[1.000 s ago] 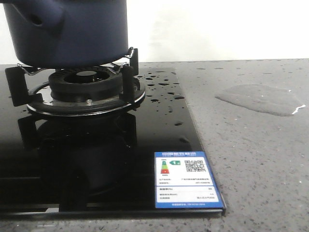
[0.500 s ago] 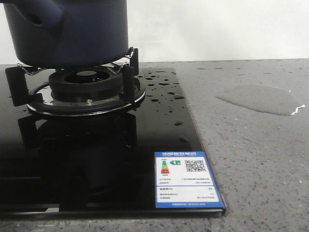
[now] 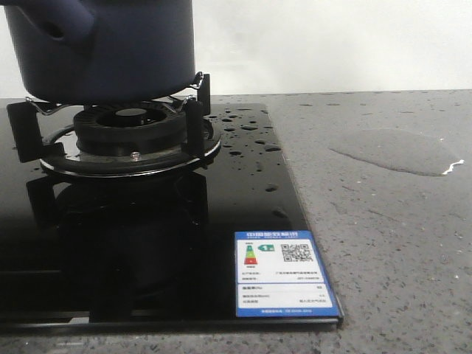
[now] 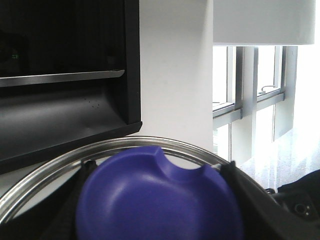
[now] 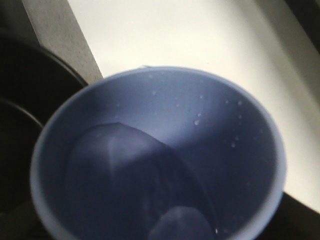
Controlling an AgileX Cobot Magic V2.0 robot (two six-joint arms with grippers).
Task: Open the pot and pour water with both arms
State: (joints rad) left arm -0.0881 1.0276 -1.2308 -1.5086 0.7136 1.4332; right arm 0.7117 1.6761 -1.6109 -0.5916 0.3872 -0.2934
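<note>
Pot (image 3: 103, 48) — dark navy, matte, stubby hollow side handle (image 3: 65, 23) — seated on the burner grate (image 3: 110, 122) at the front view's upper left, top edge cut off by the frame. Burner ring (image 3: 131, 131) directly beneath, black.

Label (image 3: 284, 274) stuck at the near right corner of the glass hob (image 3: 147, 243): blue border, white field, coloured energy-rating arrows, QR code, rows of print too small to read. No other writing legible.

Hob surface glossy black, spotted with water droplets (image 3: 247, 129) right of the burner. Grey speckled countertop (image 3: 391, 251) alongside, carrying a shallow puddle (image 3: 391, 151) well apart from the hob. White wall behind.

Left wrist view: blue knob (image 4: 160, 200) inside a metal rim (image 4: 125, 147), filling the lower frame; black cabinet (image 4: 65, 75), white wall and windows (image 4: 250, 85) beyond. Left gripper fingers not distinguishable — state cannot be told.

Right wrist view: light blue cup (image 5: 165, 155) seen from above, droplets on its inner wall, water inside. Grey countertop strip and dark open pot at one side. Right gripper fingers out of sight; grip state cannot be told.
</note>
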